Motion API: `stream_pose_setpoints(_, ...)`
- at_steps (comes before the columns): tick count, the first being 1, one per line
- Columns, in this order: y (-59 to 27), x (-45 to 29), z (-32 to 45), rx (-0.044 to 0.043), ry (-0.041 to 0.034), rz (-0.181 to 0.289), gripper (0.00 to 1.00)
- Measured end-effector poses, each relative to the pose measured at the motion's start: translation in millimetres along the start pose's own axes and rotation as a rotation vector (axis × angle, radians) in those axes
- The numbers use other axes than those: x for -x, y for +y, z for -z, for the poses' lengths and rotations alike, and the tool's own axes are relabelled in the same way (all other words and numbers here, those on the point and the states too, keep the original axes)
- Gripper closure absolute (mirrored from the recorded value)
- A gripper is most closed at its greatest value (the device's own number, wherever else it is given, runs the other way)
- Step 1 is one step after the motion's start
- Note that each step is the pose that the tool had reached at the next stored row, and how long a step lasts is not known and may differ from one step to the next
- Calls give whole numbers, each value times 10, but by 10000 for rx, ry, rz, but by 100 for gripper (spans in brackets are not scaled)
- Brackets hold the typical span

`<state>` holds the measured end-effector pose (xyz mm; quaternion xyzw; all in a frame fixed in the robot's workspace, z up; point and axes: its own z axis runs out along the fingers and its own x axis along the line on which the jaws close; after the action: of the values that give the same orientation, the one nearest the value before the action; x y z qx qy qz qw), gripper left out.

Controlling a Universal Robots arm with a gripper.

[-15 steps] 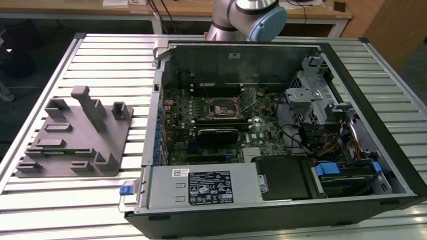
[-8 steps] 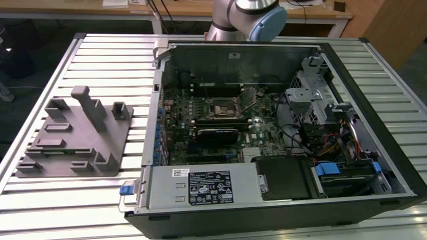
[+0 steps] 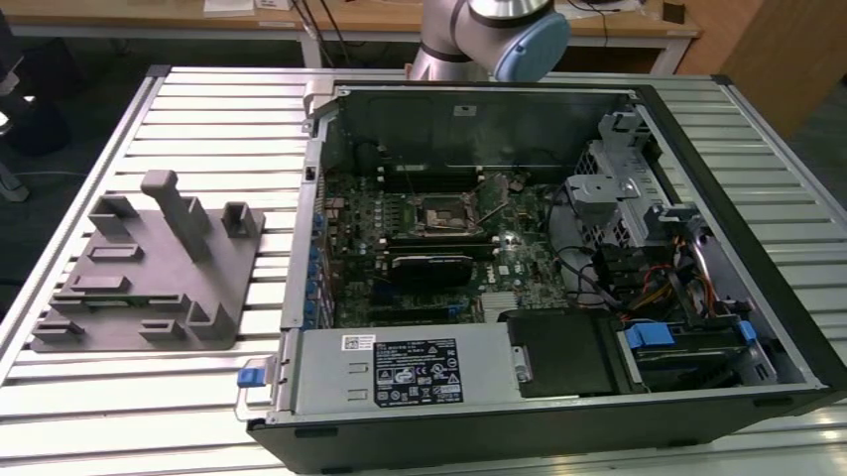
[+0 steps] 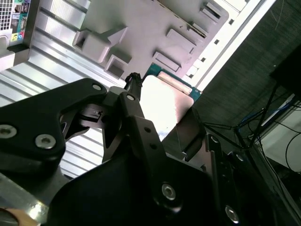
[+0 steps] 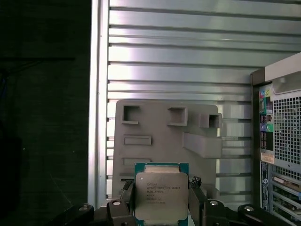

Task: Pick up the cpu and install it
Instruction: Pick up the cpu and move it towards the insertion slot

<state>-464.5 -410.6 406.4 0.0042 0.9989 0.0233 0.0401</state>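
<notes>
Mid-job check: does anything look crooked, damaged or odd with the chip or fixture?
Nothing stands out. In the first wrist view the cpu sits square in the hand, its edges parallel to the grey fixture beyond it. The fixture lies flat on the slatted table.

Grey fixture point(image 3: 133, 283) on slatted table point(image 3: 212, 119), beside open computer case point(image 3: 530, 109).

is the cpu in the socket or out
Out: the end effector grips the cpu in the first wrist view, off the fixture and case.
</notes>
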Motion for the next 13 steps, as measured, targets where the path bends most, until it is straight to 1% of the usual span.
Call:
stream_pose_setpoints(9, 1, 180, -15, 0, 0, 0, 46)
stream_pose_setpoints(13, 2, 248, -20, 1, -1, 0, 46)
